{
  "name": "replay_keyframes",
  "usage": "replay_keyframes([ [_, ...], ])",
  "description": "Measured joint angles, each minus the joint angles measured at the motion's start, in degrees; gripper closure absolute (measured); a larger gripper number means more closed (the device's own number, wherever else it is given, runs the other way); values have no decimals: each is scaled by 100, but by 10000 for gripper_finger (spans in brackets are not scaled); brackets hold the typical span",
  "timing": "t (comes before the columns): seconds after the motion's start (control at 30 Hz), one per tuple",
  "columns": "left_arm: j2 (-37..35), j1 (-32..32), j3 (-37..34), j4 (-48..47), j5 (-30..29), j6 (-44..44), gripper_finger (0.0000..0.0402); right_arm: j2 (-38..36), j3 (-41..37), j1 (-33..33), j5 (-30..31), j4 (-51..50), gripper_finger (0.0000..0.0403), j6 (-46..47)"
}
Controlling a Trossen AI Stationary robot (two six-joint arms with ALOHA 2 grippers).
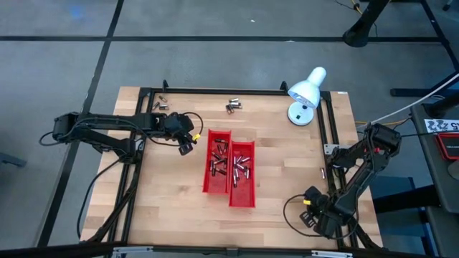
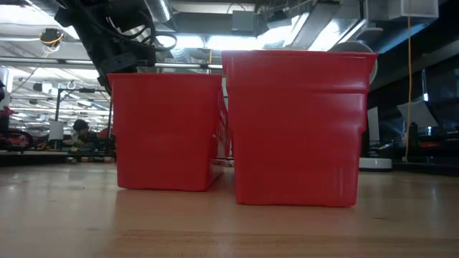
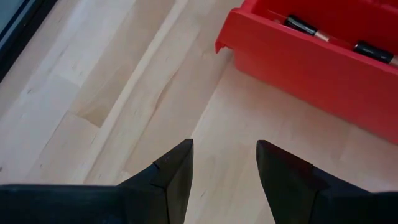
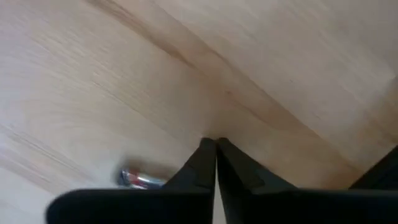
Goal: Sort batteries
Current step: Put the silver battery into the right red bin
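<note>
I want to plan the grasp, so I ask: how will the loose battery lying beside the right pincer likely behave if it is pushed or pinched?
The battery is a small, smooth cylinder lying on its side on the flat wooden table, so it will probably roll when nudged. Its shiny metal skin may slip between the narrow fingertips of the right pincer, which is shut beside it. It looks rigid, not fragile.

The table (image 1: pixel 165 208) is pale wood in jointed strips, smooth with a soft satin sheen and fine visible grain. A dark matt metal frame (image 1: pixel 215 91) runs along its 12 o'clock edge. The two trays (image 1: pixel 229 172) at the centre are red plastic, smooth and slightly glossy. The batteries (image 1: pixel 231 166) in them look like bright metal with darker bands; one battery (image 4: pixel 142 179) on the wood gleams silvery. The lamp (image 1: pixel 307 87) at 1 o'clock has a glossy white shade. The fingers (image 3: pixel 174 177) of the left gripper (image 3: pixel 224 171) look like matt black plastic.
</note>
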Motion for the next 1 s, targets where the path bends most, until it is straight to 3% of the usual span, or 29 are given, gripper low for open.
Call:
replay_keyframes([
  [0.1, 0, 0, 0, 5, 0, 2, 235, 4, 6, -74, 223, 11, 371, -126],
  [0.3, 0, 0, 0, 57, 0, 5, 235, 44, 197, -445, 1227, -475, 367, -508],
  [0.57, 0, -38, 0, 129, 0, -33, 235, 35, 1035, -713, 1465, -1367, 363, -1917],
  [0.7, 0, -96, 0, 154, -2, -31, 235, 26, 1304, -652, 1268, -1358, 338, -2235],
  [1.0, 0, -257, 0, 148, -2, -12, 235, 273, 1126, -507, 193, -966, 213, -2406],
])
